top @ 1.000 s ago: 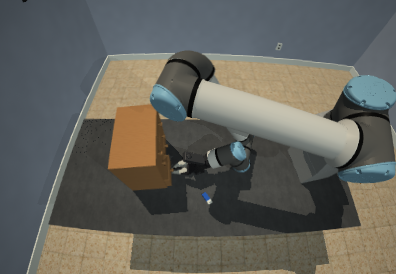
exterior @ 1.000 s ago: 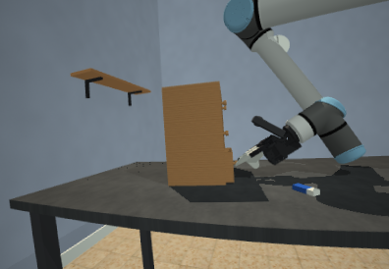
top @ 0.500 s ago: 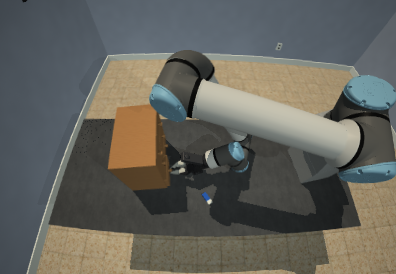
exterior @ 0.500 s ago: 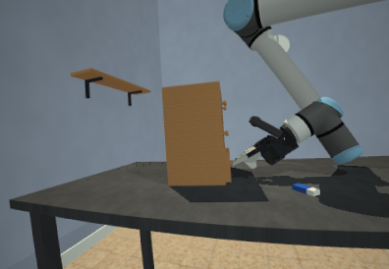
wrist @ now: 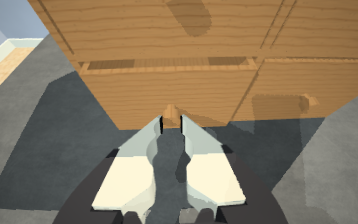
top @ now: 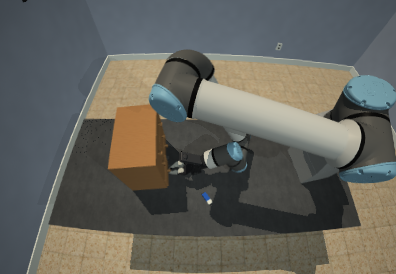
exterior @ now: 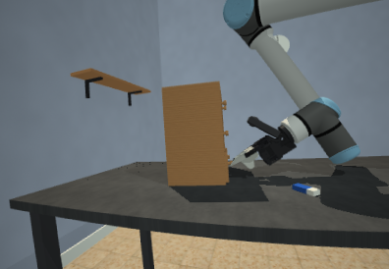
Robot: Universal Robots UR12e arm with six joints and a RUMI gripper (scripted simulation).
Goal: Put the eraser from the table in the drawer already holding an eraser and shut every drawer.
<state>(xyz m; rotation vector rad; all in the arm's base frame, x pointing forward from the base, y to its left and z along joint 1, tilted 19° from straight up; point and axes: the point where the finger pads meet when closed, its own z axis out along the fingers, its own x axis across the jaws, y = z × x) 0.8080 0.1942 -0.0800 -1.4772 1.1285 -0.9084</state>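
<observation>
The wooden chest stands upright on the dark table, its drawer fronts facing my arm; it also shows in the side view. My gripper is shut on the small knob of the lowest drawer. That drawer is out by a narrow gap, and a strip of its inside shows, with no contents visible. In the side view my gripper is low at the chest's front. The blue and white eraser lies on the table in front of the chest, apart from my gripper; the side view shows the eraser too.
A neighbouring drawer front with its own knob is shut, to the right in the wrist view. Two more knobs sit higher on the chest. A wall shelf hangs behind. My arm's forearm spans the table.
</observation>
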